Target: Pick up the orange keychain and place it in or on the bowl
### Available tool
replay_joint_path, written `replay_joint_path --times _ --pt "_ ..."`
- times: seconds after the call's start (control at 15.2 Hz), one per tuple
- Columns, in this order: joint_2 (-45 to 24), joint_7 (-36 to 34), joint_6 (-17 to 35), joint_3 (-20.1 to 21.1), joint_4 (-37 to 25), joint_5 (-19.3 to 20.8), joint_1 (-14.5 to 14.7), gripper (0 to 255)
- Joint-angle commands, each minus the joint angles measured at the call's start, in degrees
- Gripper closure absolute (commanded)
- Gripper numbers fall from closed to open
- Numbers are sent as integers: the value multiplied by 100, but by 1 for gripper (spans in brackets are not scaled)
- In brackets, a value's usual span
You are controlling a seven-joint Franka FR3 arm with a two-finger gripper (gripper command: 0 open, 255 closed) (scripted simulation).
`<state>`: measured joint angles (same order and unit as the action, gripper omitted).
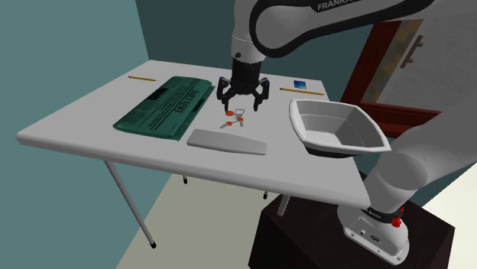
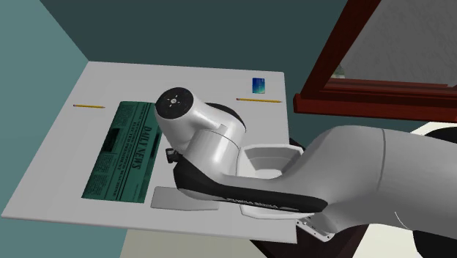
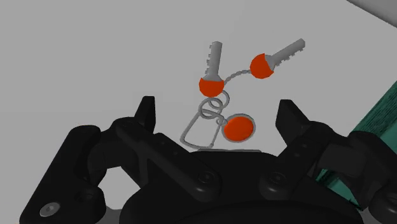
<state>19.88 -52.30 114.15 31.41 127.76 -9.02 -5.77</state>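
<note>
- Orange keychain lies flat on the white table, between the green newspaper and the pale bowl.
- My gripper hangs right over it, fingers spread wide, holding nothing.
- Through the wrist camera, its ring and fob sit between the fingers, with both keys fanning away from the palm, roughly across the closing line.
- I judge a straight descent will do, though the remaining height is hard to tell.

Bench, shoulder view: newspaper at left, keychain at centre, bowl at right, flat slab before the keychain.
</note>
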Motion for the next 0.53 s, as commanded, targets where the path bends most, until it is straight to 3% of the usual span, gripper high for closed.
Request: replay_joint_path --times 0.0,0.46 --pt "-68 -51 171 46 105 16 -8 0" --pt "-171 -79 459 99 296 41 -17 0"
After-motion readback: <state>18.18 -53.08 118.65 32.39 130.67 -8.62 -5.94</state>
